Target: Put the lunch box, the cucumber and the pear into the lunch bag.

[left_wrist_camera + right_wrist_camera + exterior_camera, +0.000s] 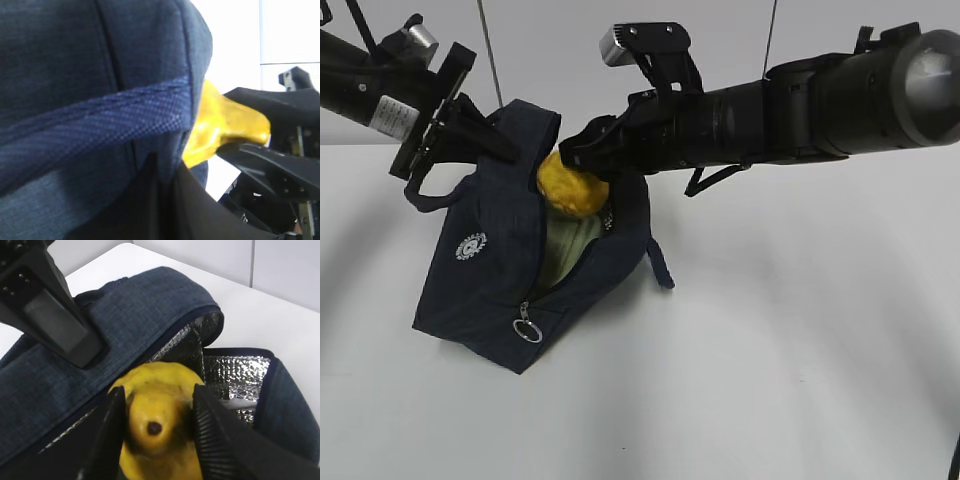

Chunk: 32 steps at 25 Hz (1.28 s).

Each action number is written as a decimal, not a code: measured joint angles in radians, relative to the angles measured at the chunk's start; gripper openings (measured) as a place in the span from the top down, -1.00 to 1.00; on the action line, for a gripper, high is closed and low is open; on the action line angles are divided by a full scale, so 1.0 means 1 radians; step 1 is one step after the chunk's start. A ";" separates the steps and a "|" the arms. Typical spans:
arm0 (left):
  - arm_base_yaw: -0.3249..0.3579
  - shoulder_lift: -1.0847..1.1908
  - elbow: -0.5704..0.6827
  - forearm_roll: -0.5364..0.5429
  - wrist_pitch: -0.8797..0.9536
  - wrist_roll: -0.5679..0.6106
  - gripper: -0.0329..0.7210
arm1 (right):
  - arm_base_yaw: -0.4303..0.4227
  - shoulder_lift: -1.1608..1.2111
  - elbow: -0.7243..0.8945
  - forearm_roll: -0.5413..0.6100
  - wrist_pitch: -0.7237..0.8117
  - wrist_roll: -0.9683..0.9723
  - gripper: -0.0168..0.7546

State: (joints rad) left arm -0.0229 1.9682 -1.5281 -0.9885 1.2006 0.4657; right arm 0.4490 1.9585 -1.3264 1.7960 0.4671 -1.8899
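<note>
The navy lunch bag (490, 280) stands on the white table with its top open. My left gripper (500, 148) is shut on the bag's upper edge and holds it up; in the left wrist view its dark fingers (150, 210) pinch the navy fabric (75, 75). My right gripper (582, 150) is shut on the yellow pear (572, 190) and holds it at the bag's mouth. In the right wrist view the pear (155, 430) sits between both fingers above the silver lining (235, 372). A pale green lid of the lunch box (570, 245) shows inside the bag. The cucumber is hidden.
The bag's zipper ring pull (527, 330) hangs at its front corner, and a handle strap (658, 265) trails to the right. The left gripper's body (50, 305) is close to the left of the pear. The white table (800, 350) spreads to the right and front.
</note>
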 joint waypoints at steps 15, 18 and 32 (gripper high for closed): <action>0.000 0.000 0.000 -0.002 0.000 0.001 0.91 | 0.000 -0.060 -0.007 0.010 -0.336 0.133 -0.58; 0.000 0.000 0.000 -0.002 0.000 0.001 0.91 | 0.000 -0.060 0.005 0.027 -0.396 0.197 -0.44; 0.000 0.000 0.000 -0.005 0.000 0.001 0.91 | 0.000 -0.010 0.060 0.038 -0.375 0.423 -0.34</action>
State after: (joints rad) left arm -0.0229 1.9682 -1.5281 -0.9931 1.2006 0.4665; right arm 0.4490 1.9488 -1.2663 1.8341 0.0917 -1.4667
